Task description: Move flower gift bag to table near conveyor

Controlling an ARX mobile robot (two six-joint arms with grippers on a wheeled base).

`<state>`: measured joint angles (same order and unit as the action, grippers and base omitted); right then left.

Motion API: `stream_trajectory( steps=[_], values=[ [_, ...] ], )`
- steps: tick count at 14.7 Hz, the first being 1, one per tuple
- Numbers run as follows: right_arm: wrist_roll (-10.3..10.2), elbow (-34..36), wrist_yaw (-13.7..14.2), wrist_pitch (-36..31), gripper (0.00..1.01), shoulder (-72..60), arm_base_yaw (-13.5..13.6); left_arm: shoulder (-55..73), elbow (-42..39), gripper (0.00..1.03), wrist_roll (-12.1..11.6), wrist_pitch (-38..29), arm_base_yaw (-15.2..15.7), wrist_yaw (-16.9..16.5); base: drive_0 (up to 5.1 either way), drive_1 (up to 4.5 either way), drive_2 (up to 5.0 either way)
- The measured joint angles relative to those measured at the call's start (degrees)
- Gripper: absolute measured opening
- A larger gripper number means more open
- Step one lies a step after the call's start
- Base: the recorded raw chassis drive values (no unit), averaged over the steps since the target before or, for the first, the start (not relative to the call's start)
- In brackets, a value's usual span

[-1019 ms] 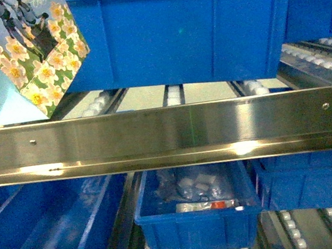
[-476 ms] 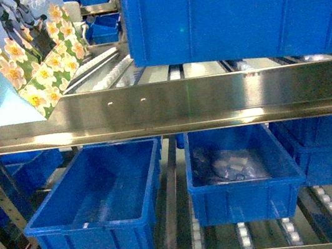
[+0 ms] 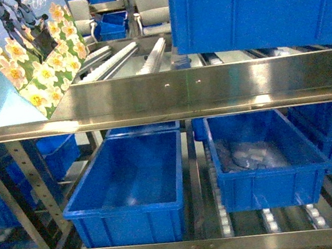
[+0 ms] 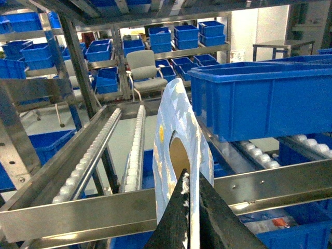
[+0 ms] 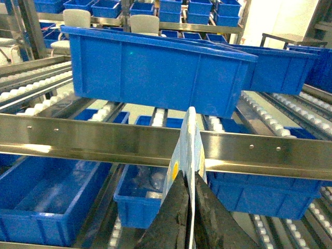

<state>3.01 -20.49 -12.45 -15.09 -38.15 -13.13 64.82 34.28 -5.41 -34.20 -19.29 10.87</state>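
Observation:
The flower gift bag (image 3: 23, 58), pale blue with white and yellow flowers on green, hangs tilted at the upper left of the head view, in front of the conveyor's steel rail (image 3: 210, 86). My left gripper (image 4: 190, 187) is shut on one thin edge of the bag (image 4: 176, 135). My right gripper (image 5: 190, 181) is shut on another edge of the bag (image 5: 188, 150). White rollers of the conveyor (image 3: 124, 58) slope away behind the bag. The table's white leg is in view at the lower left of the head view.
A large blue bin (image 3: 260, 2) sits on the upper rollers at the right. Below the rail stand an empty blue bin (image 3: 129, 190) and a bin holding plastic packets (image 3: 264, 162). The rack's steel upright (image 3: 20, 198) is at the left, and grey chairs (image 3: 150, 4) stand beyond.
In the head view the rack has slid to the right and looks farther off, showing more of the lower shelf. The bag stays at the upper left in the same hold.

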Motion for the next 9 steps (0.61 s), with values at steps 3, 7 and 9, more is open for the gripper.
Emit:
stream_trajectory(
  steps=[3, 7, 9],
  values=[
    [0.0, 0.0, 0.0, 0.0, 0.03, 0.0, 0.0, 0.0, 0.0, 0.02, 0.0, 0.0, 0.0, 0.0, -4.9, 1.74, 3.0],
    [0.0, 0.0, 0.0, 0.0, 0.03, 0.0, 0.0, 0.0, 0.0, 0.02, 0.0, 0.0, 0.0, 0.0, -4.9, 2.49, 2.5],
    [0.0, 0.0, 0.0, 0.0, 0.03, 0.0, 0.0, 0.0, 0.0, 0.02, 0.0, 0.0, 0.0, 0.0, -5.0, 2.30, 2.3]
  ],
)
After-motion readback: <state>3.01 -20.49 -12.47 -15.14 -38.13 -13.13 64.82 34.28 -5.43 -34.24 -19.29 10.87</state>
